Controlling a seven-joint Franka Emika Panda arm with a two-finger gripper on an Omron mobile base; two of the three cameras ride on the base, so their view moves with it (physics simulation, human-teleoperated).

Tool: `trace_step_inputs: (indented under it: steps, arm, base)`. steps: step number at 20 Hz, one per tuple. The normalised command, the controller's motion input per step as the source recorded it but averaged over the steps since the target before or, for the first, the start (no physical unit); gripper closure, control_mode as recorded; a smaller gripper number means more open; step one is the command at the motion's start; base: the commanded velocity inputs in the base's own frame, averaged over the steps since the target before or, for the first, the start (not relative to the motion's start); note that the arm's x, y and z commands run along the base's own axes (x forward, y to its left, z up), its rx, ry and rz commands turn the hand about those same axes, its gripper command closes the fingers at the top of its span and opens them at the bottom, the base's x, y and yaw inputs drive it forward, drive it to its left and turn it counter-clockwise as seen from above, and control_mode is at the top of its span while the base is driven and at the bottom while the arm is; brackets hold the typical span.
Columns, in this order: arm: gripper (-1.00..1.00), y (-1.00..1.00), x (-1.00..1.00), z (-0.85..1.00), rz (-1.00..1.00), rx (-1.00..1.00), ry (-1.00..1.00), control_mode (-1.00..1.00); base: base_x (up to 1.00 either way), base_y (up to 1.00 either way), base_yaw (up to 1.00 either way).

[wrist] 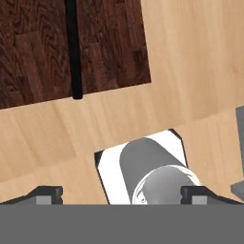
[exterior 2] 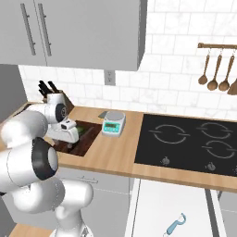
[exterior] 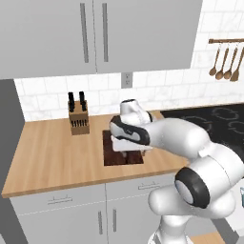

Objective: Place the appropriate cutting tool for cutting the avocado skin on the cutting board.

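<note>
The board (exterior: 114,153) is a dark brown wood-grain rectangle lying flat on the light wood table (exterior: 57,152), but the arm covers most of it in both base views. In the hand view you see the board (wrist: 43,47) at the top with a thin black bar (wrist: 72,47) lying across it, cut off at the top edge, so can't say what it is. Avocado (exterior 2: 81,131) is barely a dark green sliver behind the wrist, on the board I think. End effector (wrist: 121,194): fingers spread wide, nothing between them, the white square thing with a grey cylinder (wrist: 143,167) down below is the robot's own base. Knife block (exterior: 78,119) stands near the wall, scale (exterior 2: 113,124) just beside the board.
</note>
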Motion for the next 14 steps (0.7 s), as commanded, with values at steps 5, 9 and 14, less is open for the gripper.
trace_step_inputs:
  steps: [5, 9, 14]
  arm:
    - [-1.0, -0.4, -0.48, 0.29, 0.0, 0.02, -0.13, -1.0]
    - [-1.0, -0.51, -0.48, 0.24, 0.0, 0.03, -0.17, -1.0]
    - [-1.0, -0.42, -0.52, 0.43, 0.0, 0.03, -0.16, -1.0]
  base:
    - [0.0, 0.0, 0.0]
    - [0.0, 0.0, 0.0]
    - [0.0, 0.0, 0.0]
